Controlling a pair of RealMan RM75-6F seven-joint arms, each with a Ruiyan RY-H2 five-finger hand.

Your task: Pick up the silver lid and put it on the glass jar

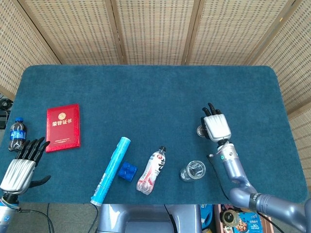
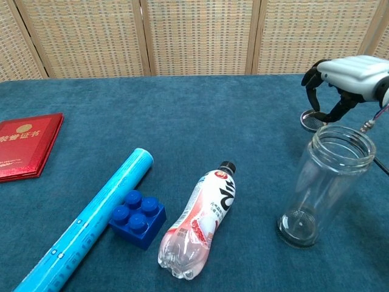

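Note:
The glass jar (image 1: 193, 170) (image 2: 325, 182) stands upright and open-mouthed near the table's front right. Just behind it, my right hand (image 1: 216, 127) (image 2: 347, 76) hovers above the cloth, palm down. It pinches the small round silver lid (image 1: 201, 130) (image 2: 312, 119) between thumb and fingers. The lid hangs off the table, behind and slightly left of the jar's mouth. My left hand (image 1: 22, 162) sits at the table's front left edge, fingers spread and holding nothing; the chest view does not show it.
A red booklet (image 1: 63, 127) (image 2: 24, 146) lies at the left. A light blue tube (image 1: 111, 170) (image 2: 88, 222), a blue brick (image 1: 127, 171) (image 2: 137, 219) and a lying plastic bottle (image 1: 151, 171) (image 2: 200, 222) fill the front middle. A small cola bottle (image 1: 16, 134) lies by the left edge.

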